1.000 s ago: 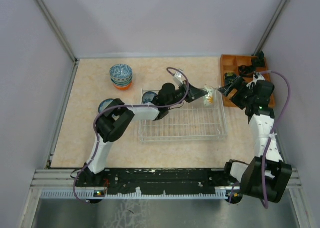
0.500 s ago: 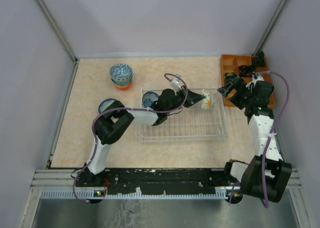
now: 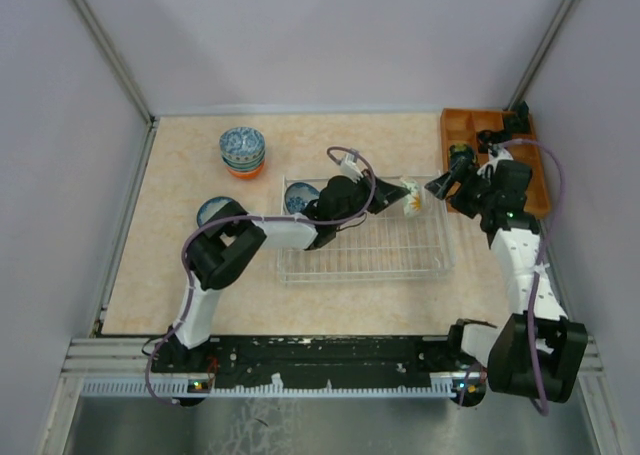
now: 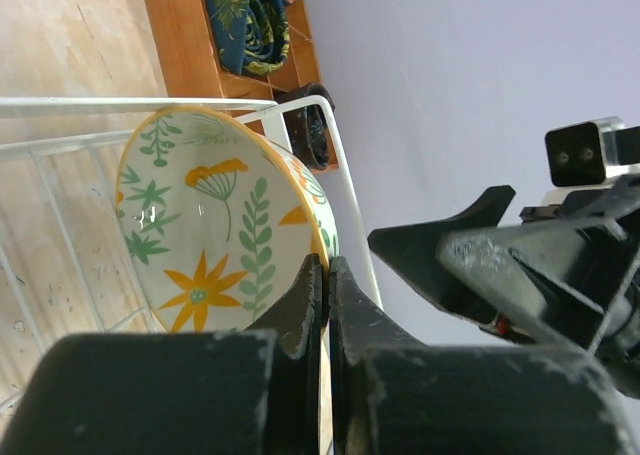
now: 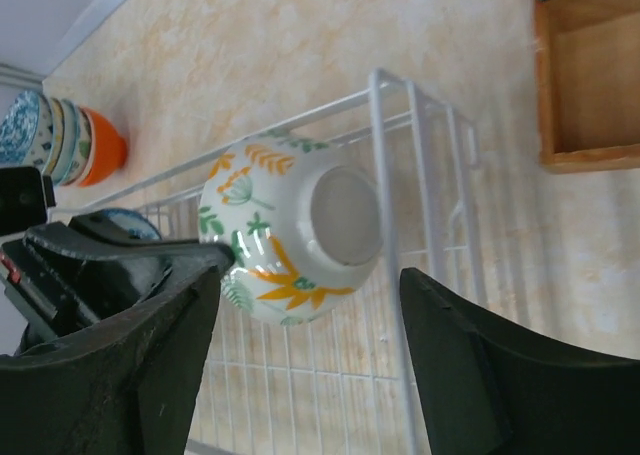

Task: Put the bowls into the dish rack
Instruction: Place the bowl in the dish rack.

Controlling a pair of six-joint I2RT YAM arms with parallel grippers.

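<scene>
The left gripper (image 4: 322, 275) is pinching the rim of the green-and-orange patterned bowl (image 4: 215, 230), its jaws pressed together on the thin wall. It is holding the bowl tipped on edge over the far right corner of the dish rack (image 3: 365, 245). The right gripper (image 3: 443, 185) is facing the bowl from just beside the rack's right end. Its fingers (image 5: 130, 365) are standing wide apart to either side of the bowl's foot, gripping nothing.

The left arm is stretching low across the rack from the left, and the right arm is bending inward from its base. A blue bowl (image 3: 297, 197) is sitting in the rack's far left corner. A second blue bowl (image 3: 212, 211) is lying on the table (image 3: 180, 275) left of the rack, with the stack of bowls (image 3: 243, 150) standing beyond it. The orange wooden tray (image 3: 443, 145) is lying just behind the right gripper.
</scene>
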